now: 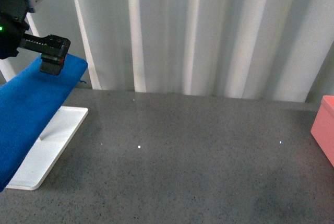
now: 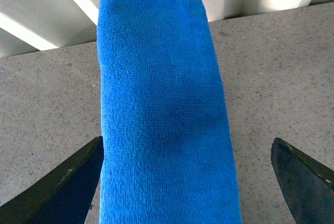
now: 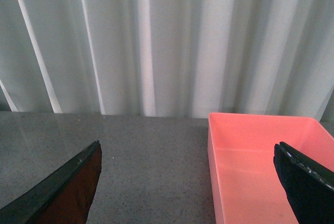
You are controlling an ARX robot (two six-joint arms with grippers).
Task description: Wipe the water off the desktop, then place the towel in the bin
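Observation:
The blue towel (image 1: 31,109) hangs folded over a bar at the far left of the desktop (image 1: 182,156). My left gripper (image 1: 52,63) is open and sits just above the towel's top end. In the left wrist view the towel (image 2: 162,114) lies between the two wide-apart fingers (image 2: 57,187), and I cannot tell whether they touch it. My right gripper (image 3: 188,182) is open and empty, out of the front view, above the desktop by the near left wall of the pink bin (image 3: 261,166). The bin (image 1: 324,127) shows at the right edge. No water is clearly visible.
A flat white tray (image 1: 55,143) stands under the towel at the left. A white pleated curtain (image 1: 209,31) closes the back. Two tiny bright glints (image 1: 139,146) lie on the desktop's middle. The bin is empty inside.

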